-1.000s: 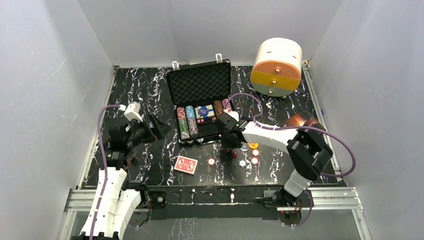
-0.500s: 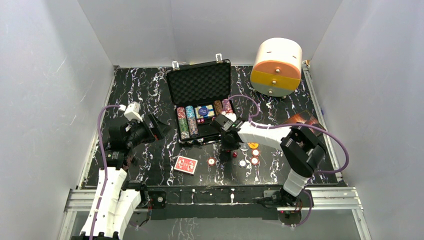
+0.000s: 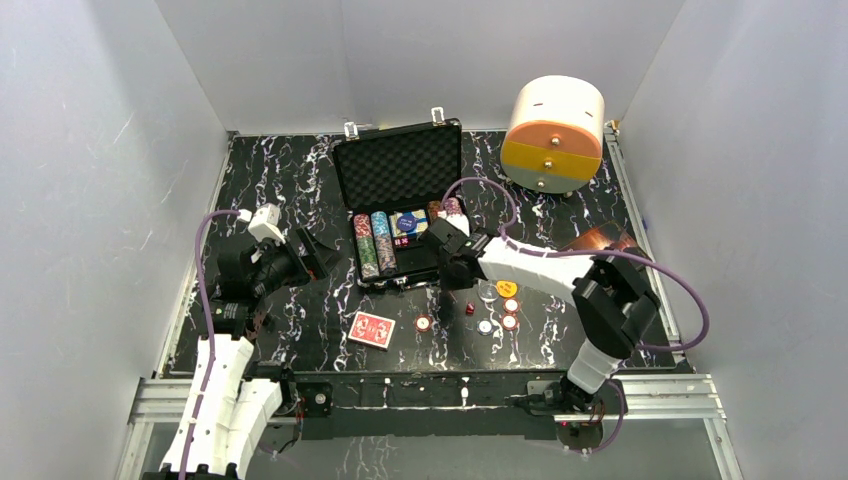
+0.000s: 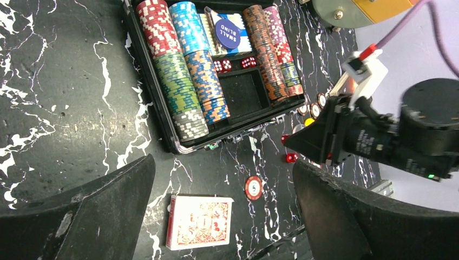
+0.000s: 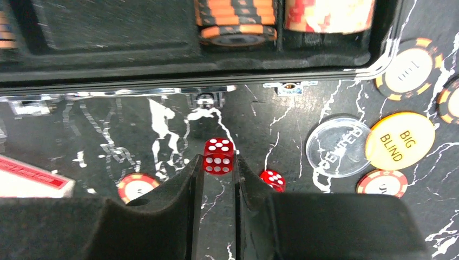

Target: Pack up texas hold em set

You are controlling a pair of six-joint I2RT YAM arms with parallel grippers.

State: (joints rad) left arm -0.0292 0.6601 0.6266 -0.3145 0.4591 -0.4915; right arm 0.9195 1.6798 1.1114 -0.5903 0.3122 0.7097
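Nearest the bases, left of centre: deck (image 3: 372,329), red back up, flat on the table (image 3: 280,180). Just right of it: one loose chip (image 3: 424,324). Further right: a small cluster of chips (image 3: 510,322), well apart from the deck.

Between the loose chip and the cluster: one die (image 3: 469,310), lying free on the table.

Just beyond that die: right gripper (image 5: 218,164), fingers clamped on a second die (image 5: 218,156), pinched at the very tips. Position: just short of the front wall of the case (image 5: 189,81), near a latch (image 5: 287,85). To the right of the fingers: clear disc (image 5: 340,146) marked DEALER and yellow disc (image 5: 399,141) marked BIG BLIND, side by side on the table.

Left of the case: left gripper (image 4: 222,168), fingers spread wide, empty, aimed toward case and deck.

Case open, with foam-lined lid (image 3: 398,165) raised at the far side. In the tray: rows of stacked chips (image 4: 184,81) at left and right. Between the rows: blue disc (image 4: 227,33) marked SMALL BLIND and two dice (image 4: 222,65).

Beside the right arm's elbow: book (image 3: 600,238), partly hidden. Far right corner: drawer box (image 3: 555,120).
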